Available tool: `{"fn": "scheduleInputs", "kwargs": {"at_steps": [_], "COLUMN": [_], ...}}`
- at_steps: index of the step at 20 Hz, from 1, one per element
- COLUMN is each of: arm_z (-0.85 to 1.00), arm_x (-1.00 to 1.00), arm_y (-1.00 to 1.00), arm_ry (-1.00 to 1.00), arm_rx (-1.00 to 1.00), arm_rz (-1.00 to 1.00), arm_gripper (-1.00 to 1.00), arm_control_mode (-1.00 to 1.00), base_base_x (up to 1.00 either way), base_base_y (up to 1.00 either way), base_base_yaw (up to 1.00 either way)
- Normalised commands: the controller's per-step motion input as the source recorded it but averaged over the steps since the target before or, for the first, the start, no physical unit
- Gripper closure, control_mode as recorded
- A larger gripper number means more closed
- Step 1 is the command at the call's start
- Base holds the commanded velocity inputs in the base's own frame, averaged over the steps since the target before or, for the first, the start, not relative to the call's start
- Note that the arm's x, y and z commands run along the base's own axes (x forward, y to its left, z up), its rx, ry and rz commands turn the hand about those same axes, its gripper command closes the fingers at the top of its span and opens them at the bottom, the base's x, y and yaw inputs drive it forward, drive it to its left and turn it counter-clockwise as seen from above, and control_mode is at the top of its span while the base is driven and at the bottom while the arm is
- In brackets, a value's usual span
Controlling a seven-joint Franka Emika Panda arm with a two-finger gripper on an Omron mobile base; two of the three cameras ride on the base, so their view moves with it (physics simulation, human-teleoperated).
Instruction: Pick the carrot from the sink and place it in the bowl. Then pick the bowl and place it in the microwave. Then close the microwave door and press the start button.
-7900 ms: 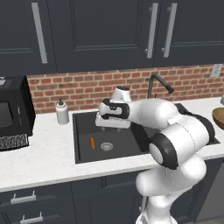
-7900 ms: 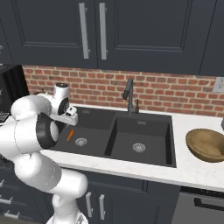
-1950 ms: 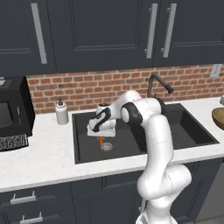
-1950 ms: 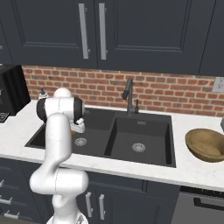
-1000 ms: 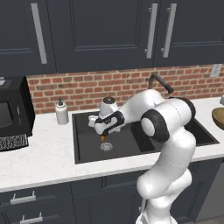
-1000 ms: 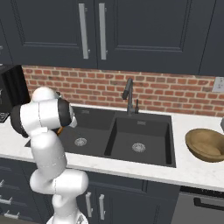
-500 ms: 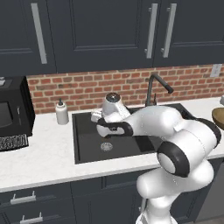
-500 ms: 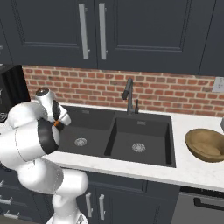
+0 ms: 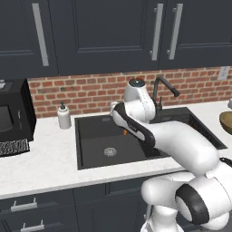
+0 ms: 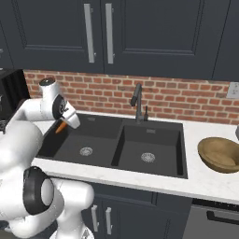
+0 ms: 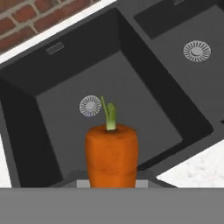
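My gripper (image 9: pixel 123 128) is shut on the carrot (image 9: pixel 125 132), a small orange carrot that hangs above the left basin of the black sink (image 9: pixel 95 147). From the right base view the carrot (image 10: pixel 60 126) sticks out below the gripper (image 10: pixel 65 122), over the basin's left side. In the hand view the carrot (image 11: pixel 111 155) stands close up with its green stem on top, and the sink (image 11: pixel 65 74) lies under it. The wooden bowl (image 10: pixel 219 154) sits on the counter right of the sink, far from the gripper. The microwave is at the far left.
A dark faucet (image 10: pixel 137 100) rises behind the divider between the two basins. A white soap bottle (image 9: pixel 64 116) stands on the counter left of the sink. A black countertop appliance (image 9: pixel 13 113) stands at the far left. Brick wall and dark cabinets lie behind.
The arm has swung and lifted the carrot up from low in the left basin, a little to the right. The jaws have closed on it.
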Motion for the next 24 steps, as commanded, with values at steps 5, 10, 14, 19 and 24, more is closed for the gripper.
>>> {"fn": "scheduleInputs", "kwargs": {"at_steps": [5, 10, 14, 19, 24], "arm_z": [0.36, 0.21, 0.16, 0.05, 0.00], "arm_x": [-0.92, -0.74, -0.37, -0.12, 0.12], "arm_y": [-0.83, -0.99, -1.00, -1.00, -1.00], "arm_ry": [0.00, 0.00, 0.00, 0.06, 0.09], "arm_rx": [-0.04, -0.04, -0.02, 0.00, 0.00], "arm_rz": [0.00, 0.00, 0.00, 0.00, 0.00], "arm_gripper": [1.00, 1.00, 1.00, 1.00, 1.00], "arm_control_mode": [-1.00, -1.00, -1.00, -1.00, -1.00], "base_base_x": [0.00, 0.00, 0.00, 0.00, 0.00], "base_base_y": [0.00, 0.00, 0.00, 0.00, 0.00], "base_base_yaw": [0.00, 0.00, 0.00, 0.00, 0.00]}}
